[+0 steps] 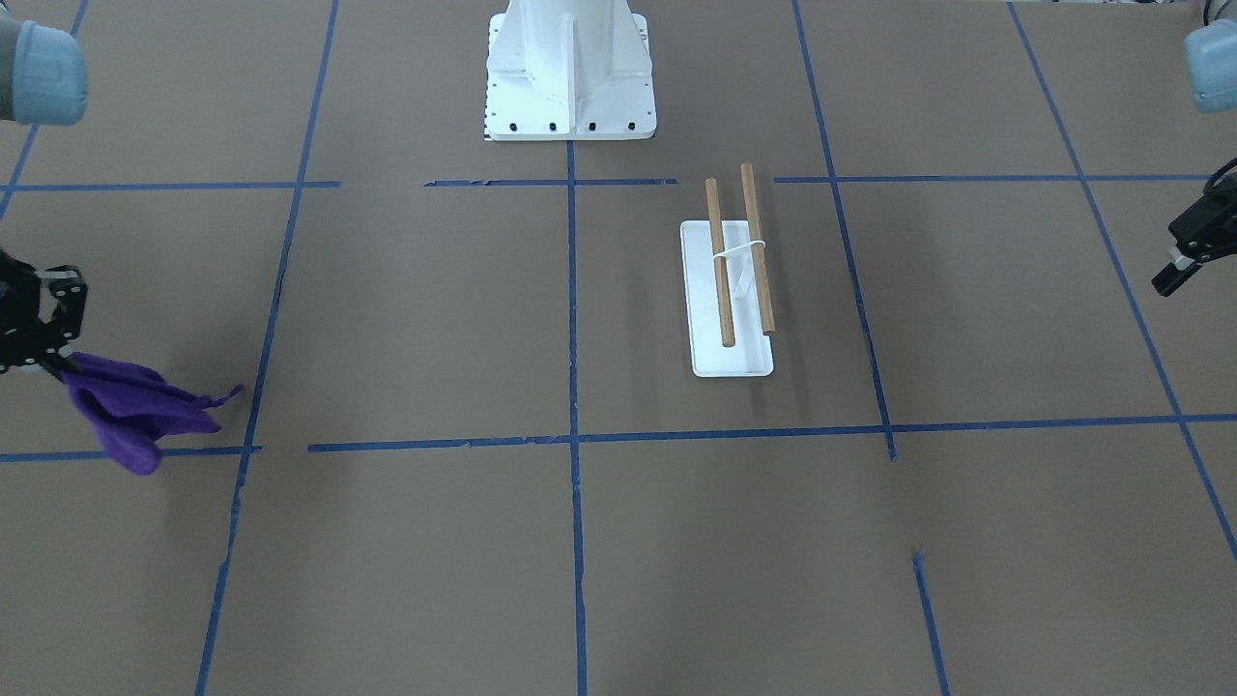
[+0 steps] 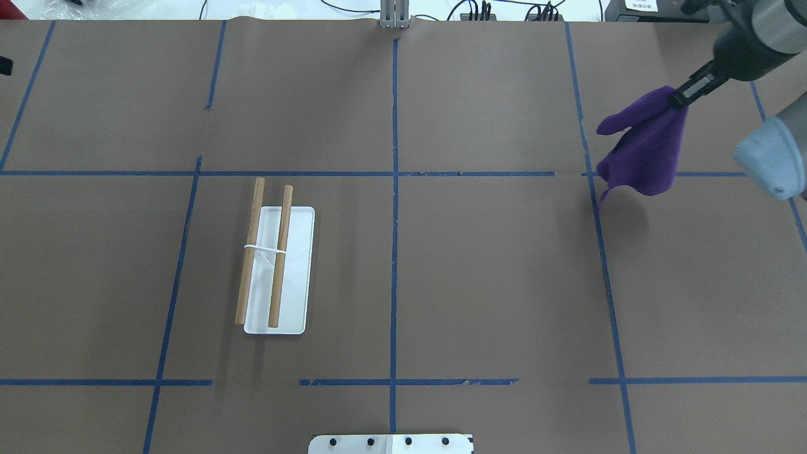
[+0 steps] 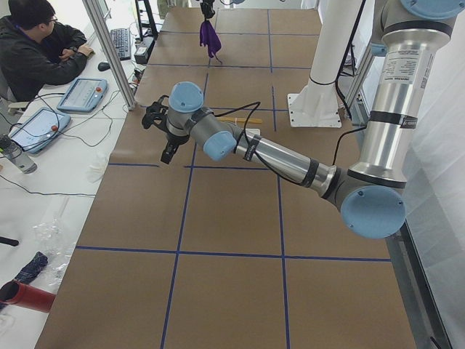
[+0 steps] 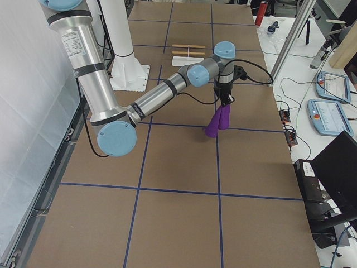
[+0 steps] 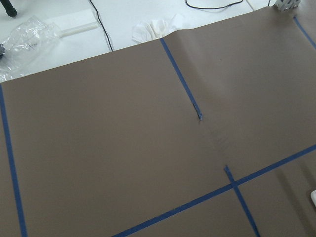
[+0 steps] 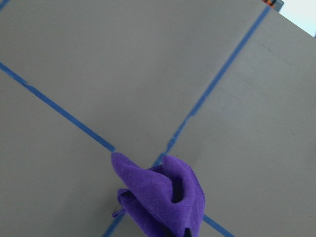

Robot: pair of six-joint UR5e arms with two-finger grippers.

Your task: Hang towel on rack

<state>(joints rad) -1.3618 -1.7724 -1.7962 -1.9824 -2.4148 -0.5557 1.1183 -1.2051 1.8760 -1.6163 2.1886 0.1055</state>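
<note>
The towel (image 2: 646,148) — a purple cloth — is held by a pinch of fabric at its top, on which the right gripper (image 2: 684,94) is clamped. The rest is seen hanging in loose folds, apparently clear of the table (image 2: 504,284), as far as can be judged from the right-side view. It is found over the far right part of the table, well apart from the rack (image 2: 296,265), which stands on the robot's left half with both wooden dowels bare. The pick-up may thus be counted as done. The carry across, the draping over a dowel and the release are left — most of the task, it is judged. Nothing is seen in the left gripper (image 1: 1184,261), near the table's left edge; whether it is spread or closed cannot be told. The cloth looks soft and limp, and is crumpled rather than spread flat.
</note>
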